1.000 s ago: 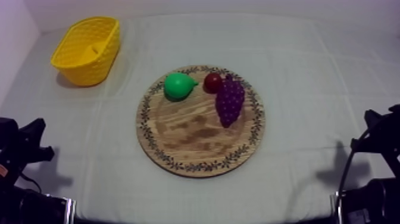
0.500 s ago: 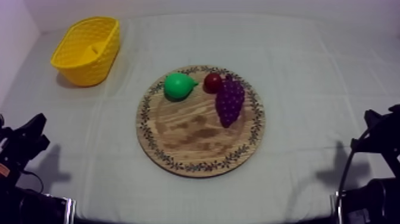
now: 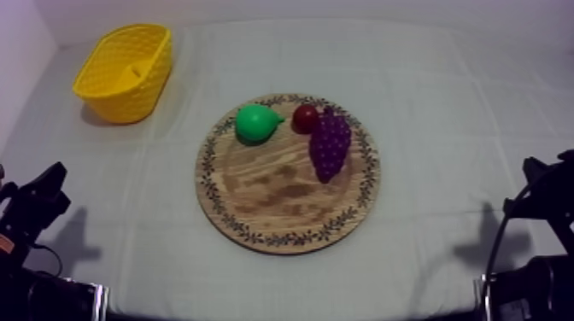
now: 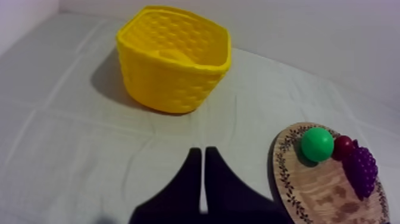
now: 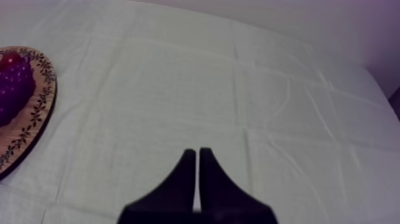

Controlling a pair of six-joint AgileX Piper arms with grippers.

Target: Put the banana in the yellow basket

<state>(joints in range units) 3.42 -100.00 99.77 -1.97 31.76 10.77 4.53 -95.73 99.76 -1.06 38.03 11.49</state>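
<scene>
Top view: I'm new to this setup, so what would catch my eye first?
The bright yellow woven basket stands out at the far left corner of the pale cloth-covered table. At the centre lies the round wooden board with a patterned rim, bearing a green toy pear, a small red fruit and a purple bunch of grapes along its far edge.

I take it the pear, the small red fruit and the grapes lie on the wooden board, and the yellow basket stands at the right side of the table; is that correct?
Not quite. The top view shows the yellow basket at the left side of the table, not the right. The rest holds: the pear, the small red fruit and the grapes lie on the wooden board.
</scene>
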